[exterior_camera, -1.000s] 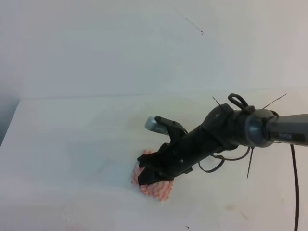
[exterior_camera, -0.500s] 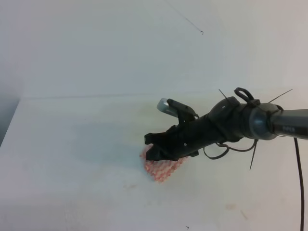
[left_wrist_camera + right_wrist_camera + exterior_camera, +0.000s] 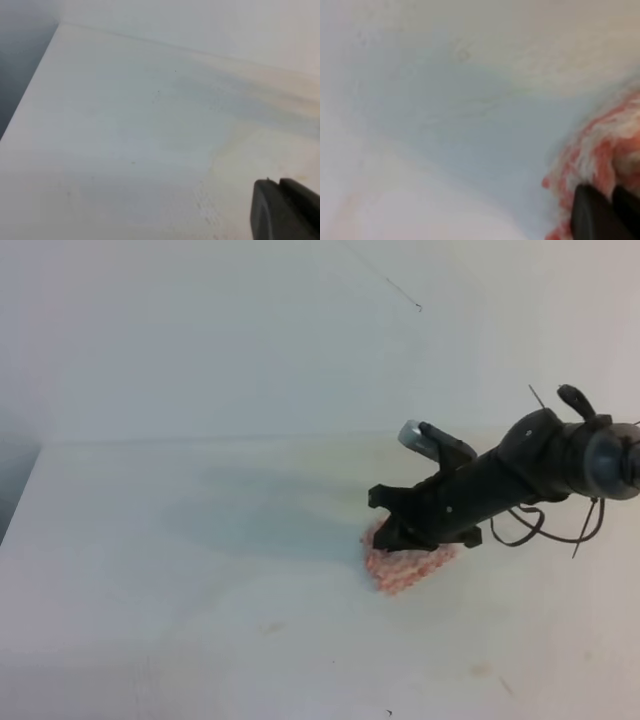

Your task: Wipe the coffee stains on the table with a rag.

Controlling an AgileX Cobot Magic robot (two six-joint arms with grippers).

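Note:
The pink-and-white knitted rag [image 3: 408, 567] lies bunched on the white table [image 3: 150, 540], right of centre. My right gripper [image 3: 388, 527] reaches in from the right and is shut on the rag, pressing it onto the tabletop. The right wrist view shows the rag [image 3: 592, 160] against my dark fingertips [image 3: 590, 215]. No distinct tan-brown coffee patch shows; only faint brownish marks remain at the front middle [image 3: 272, 627] and the front right [image 3: 482, 670]. My left gripper [image 3: 280, 212] shows only in the left wrist view, fingers together, empty, above bare table [image 3: 125, 150].
The white wall [image 3: 250, 330] rises behind the table's back edge. The table's left edge [image 3: 22, 490] drops to a dark gap. Yellowish discolouration runs along the back middle of the tabletop [image 3: 320, 455]. Cables hang from the right arm [image 3: 545, 525].
My right gripper has dragged the rag to the right and towards the back of the table. A faint mark shows where the rag was.

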